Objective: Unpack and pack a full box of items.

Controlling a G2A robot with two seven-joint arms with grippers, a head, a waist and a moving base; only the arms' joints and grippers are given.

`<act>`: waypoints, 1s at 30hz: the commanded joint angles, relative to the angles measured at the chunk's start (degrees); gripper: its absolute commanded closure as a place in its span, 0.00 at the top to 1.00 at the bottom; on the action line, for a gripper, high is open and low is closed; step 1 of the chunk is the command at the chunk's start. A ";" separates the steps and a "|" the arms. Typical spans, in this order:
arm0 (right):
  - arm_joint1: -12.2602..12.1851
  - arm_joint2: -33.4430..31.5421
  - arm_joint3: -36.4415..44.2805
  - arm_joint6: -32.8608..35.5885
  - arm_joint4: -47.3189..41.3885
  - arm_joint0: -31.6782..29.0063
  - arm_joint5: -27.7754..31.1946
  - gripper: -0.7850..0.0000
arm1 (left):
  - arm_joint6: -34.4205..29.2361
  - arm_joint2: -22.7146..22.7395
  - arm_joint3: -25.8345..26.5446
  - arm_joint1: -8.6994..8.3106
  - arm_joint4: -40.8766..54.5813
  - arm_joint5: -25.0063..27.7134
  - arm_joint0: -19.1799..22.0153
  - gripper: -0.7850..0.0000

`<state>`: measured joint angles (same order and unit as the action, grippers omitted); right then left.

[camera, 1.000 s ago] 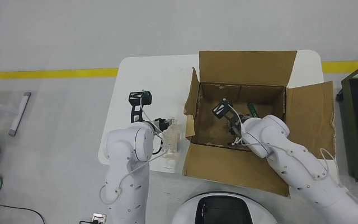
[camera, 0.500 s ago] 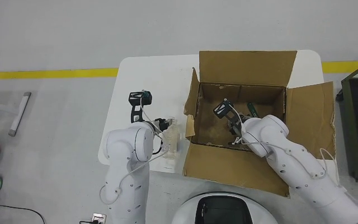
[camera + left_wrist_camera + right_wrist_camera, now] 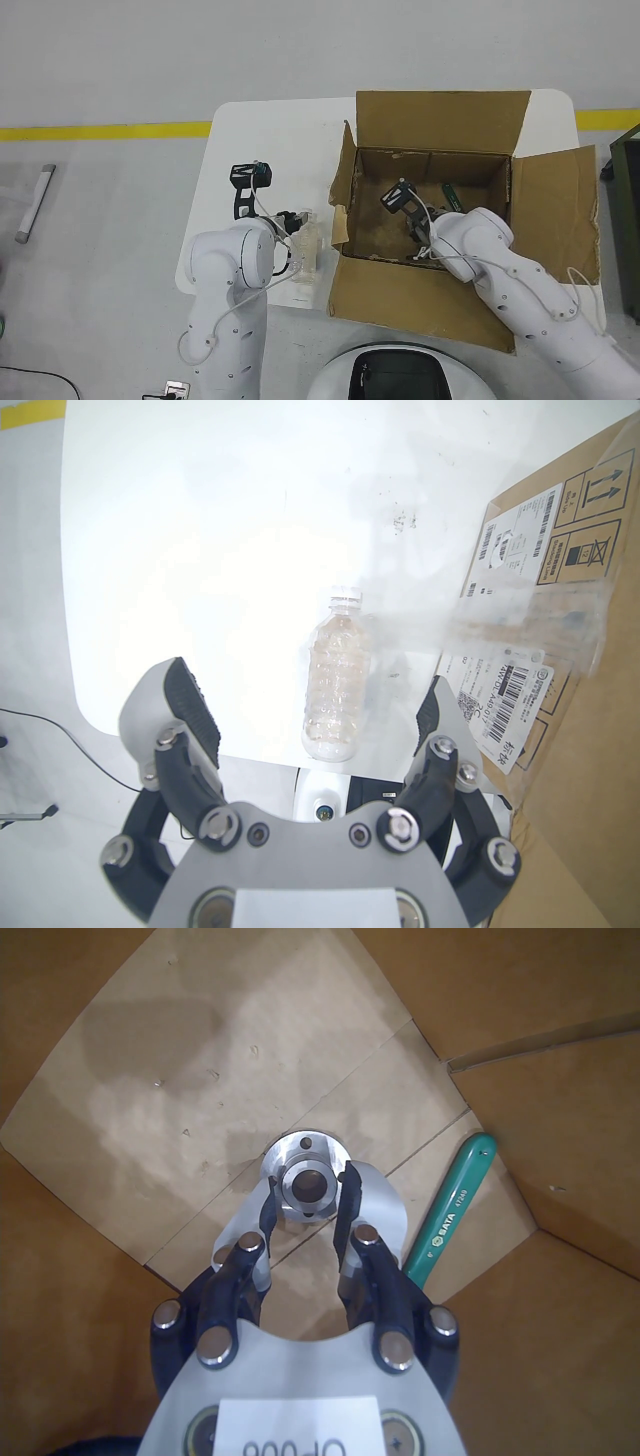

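right arm barely shifted inside box [image 3: 440, 120]; right tool [image 3: 310, 1178] surrounds metal flange [image 3: 300, 1145] hub, grip unclear. left tool [image 3: 310, 677] wide open, empty, above bottle [image 3: 335, 700]. green handle [image 3: 455, 1198] partly hidden.

You have a white table [image 3: 270, 130] with round corners. Two things lie right on it. A big brown cardboard box [image 3: 442, 122] sits on the robot's right side, with its flaps open and spread out. A clear plastic bottle [image 3: 336, 680] lies on its side just beside the box, near the table's edge by the robot. Its cap [image 3: 345, 591] points away from that edge.
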<state>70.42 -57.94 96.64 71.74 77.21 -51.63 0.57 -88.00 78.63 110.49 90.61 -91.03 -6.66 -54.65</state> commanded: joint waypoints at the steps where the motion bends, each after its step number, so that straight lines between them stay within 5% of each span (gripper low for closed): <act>1: 0.11 -0.01 -0.09 0.03 -0.04 0.03 -0.05 0.41 | 0.00 0.00 0.00 0.00 0.00 0.00 0.00 1.00; 19: 1.01 -0.45 -1.64 0.35 0.02 0.88 0.36 0.33 | 0.00 0.00 0.00 0.00 0.00 0.00 0.00 1.00; 22: 1.17 -0.47 -1.94 0.38 0.00 1.14 0.54 0.22 | 0.00 0.00 0.00 0.00 0.00 0.00 0.00 1.00; 24: 1.28 -0.45 -2.28 0.41 0.04 1.33 0.63 0.00 | 0.00 0.00 0.00 0.00 0.00 0.00 0.00 1.00; 30: 1.57 -0.54 -2.50 -0.15 -0.10 1.48 0.84 0.00 | 0.00 0.00 0.00 0.00 0.00 0.00 0.00 1.00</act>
<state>71.95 -58.37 93.94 71.85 77.20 -50.09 1.49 -88.00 78.63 110.49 90.61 -91.03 -6.66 -54.65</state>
